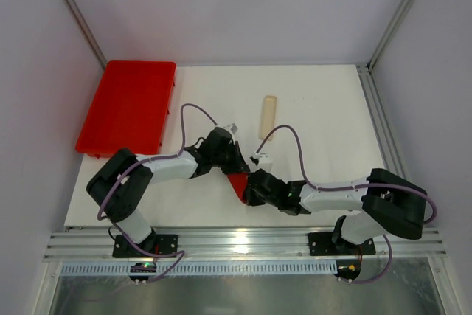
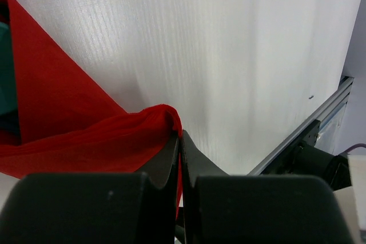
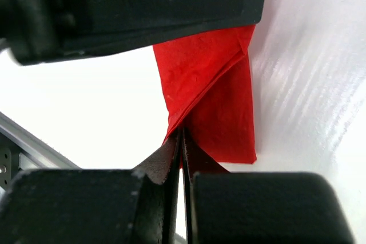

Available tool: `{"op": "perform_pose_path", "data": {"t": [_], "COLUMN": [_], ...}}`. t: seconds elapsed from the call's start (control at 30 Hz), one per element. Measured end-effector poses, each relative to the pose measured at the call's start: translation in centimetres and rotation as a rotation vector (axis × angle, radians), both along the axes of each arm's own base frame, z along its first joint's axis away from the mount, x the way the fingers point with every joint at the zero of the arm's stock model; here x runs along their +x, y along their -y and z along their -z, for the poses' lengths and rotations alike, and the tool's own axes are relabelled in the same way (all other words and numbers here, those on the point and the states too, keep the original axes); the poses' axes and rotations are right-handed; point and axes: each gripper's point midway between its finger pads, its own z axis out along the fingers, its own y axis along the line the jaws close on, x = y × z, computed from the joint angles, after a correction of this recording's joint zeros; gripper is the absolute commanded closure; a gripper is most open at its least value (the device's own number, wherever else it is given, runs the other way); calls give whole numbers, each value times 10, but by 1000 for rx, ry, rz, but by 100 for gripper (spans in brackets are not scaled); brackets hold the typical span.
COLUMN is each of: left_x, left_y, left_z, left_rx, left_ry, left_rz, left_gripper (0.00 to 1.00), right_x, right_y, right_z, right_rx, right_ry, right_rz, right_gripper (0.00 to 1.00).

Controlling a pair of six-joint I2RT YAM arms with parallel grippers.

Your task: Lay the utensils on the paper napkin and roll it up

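Top external view, table [image 1: 324,108]: white and flat, with both arms reaching in from their bases at the near edge and meeting near the table's middle.
tray [image 1: 129,108]: rigid, red and rectangular, at the far left corner, well apart from the grippers.
left gripper [image 1: 233,169]: fingers pressed together. In the left wrist view [image 2: 181,139] they pinch a raised fold of the paper napkin [image 2: 68,118].
right gripper [image 1: 249,184]: fingers closed too. In the right wrist view [image 3: 182,139] their tips nip the lower corner of the napkin's folded edge, with the left gripper's black body just above.
paper napkin [image 1: 237,184]: bright red, between the two grippers near the table's middle. It is folded over itself [image 3: 211,84] and mostly hidden under them from above.
strip [image 1: 268,117]: pale beige and oblong, lying beyond the grippers, apart from the napkin.
utensils [image 2: 6,72]: only a teal patch shows, at the left edge of the left wrist view, against the napkin's fold; how many cannot be told.
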Motion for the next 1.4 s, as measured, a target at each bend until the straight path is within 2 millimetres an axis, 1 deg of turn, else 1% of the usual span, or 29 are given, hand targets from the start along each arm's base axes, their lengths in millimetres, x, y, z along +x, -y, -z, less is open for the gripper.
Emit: {"op": "perform_pose_path", "data": {"t": [0.17, 0.27, 0.43, 0.53, 0.73, 0.9, 1.1, 1.27, 1.4], "left_x": [0, 0, 0, 1, 3, 3, 2, 2, 2], "left_y": [1, 1, 2, 2, 5, 12, 23, 26, 26], "left_z": [-1, -1, -2, -2, -7, -9, 1, 10, 13], "left_rx": [-5, -6, -9, -11, -21, -29, -22, -12, -8], "left_ry": [3, 3, 4, 6, 12, 15, -2, -20, -26], "left_rz": [3, 4, 5, 6, 9, 22, 45, 52, 53], "left_gripper": [100, 100, 100, 100, 100, 100, 100, 100, 100], "right_x": [2, 3, 7, 10, 12, 14, 14, 13, 13], "right_y": [8, 14, 22, 20, 18, 14, 14, 14, 18], "right_z": [-18, -22, -18, -14, 0, -1, -1, 0, 0], "right_rx": [-2, -12, -69, -92, -130, -119, -114, -111, -135], "right_ry": [27, 41, 57, 61, 56, 60, 54, 48, 38], "right_rz": [19, 33, 44, 41, 31, 32, 37, 43, 56], "right_gripper": [95, 95, 96, 96, 96, 96, 96, 96, 93]}}
